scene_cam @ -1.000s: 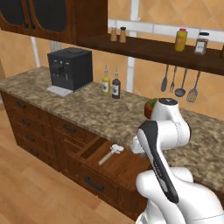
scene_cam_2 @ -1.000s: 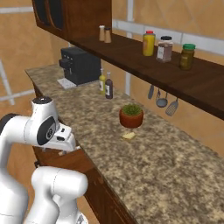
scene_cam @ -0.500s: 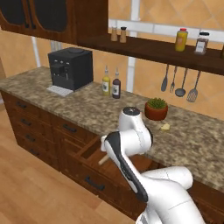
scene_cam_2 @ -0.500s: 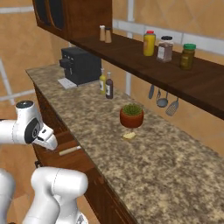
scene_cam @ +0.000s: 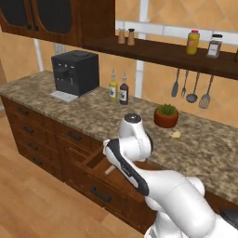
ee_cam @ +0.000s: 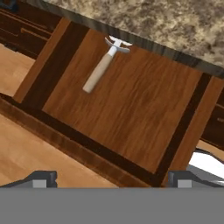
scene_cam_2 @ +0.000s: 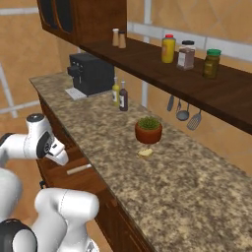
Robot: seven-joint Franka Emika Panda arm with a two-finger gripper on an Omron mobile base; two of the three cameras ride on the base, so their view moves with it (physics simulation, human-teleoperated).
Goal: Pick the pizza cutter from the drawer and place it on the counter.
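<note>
**Pincer wide above the open drawer, cutter lying inside**

I see the drawer [ee_cam: 131, 113] pulled out below the worktop [scene_cam_2: 162, 172], its bare wooden floor carrying one item: the pizza cutter [ee_cam: 103, 65]. In my hand view it lies toward the left of the floor, handle slanting down-left, pale head up against the worktop's edge. From the right base camera it shows as a pale stick [scene_cam_2: 78, 169] on the drawer floor.

My pincer [ee_cam: 111, 180] hangs above the drawer, jaws spread fully, holding nothing and well clear of the cutter.

Along the worktop, left to right, stand a black coffee machine [scene_cam: 74, 72], two bottles [scene_cam: 118, 88] and a potted plant [scene_cam: 166, 115].
</note>
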